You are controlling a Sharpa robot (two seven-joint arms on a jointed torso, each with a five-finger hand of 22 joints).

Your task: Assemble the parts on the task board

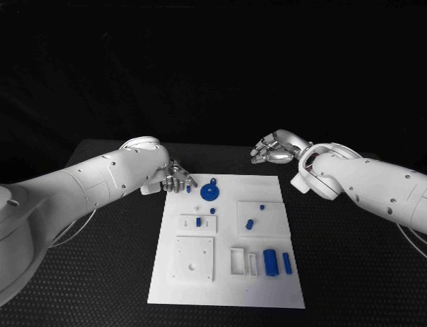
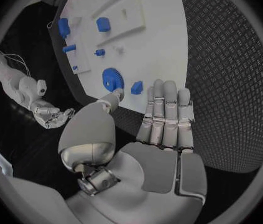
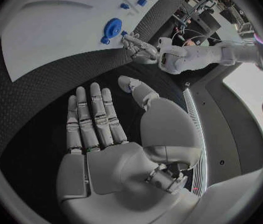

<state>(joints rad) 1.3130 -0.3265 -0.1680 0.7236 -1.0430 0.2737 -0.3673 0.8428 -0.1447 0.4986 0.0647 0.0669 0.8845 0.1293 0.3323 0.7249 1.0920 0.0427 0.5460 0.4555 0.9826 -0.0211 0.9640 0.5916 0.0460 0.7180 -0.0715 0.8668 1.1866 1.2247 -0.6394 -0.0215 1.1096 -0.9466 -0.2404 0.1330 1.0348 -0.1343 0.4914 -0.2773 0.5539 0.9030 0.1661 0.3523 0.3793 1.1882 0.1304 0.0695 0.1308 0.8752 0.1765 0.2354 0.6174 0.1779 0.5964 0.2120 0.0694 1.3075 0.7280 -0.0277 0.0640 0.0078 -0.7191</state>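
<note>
The left hand (image 1: 174, 178) hovers flat, fingers straight and together, holding nothing, at the far left corner of the white task board (image 1: 272, 286), near a round blue gear (image 1: 210, 191). The right hand (image 1: 278, 148) hangs spread and empty over the textured black tabletop (image 1: 370, 272).
</note>
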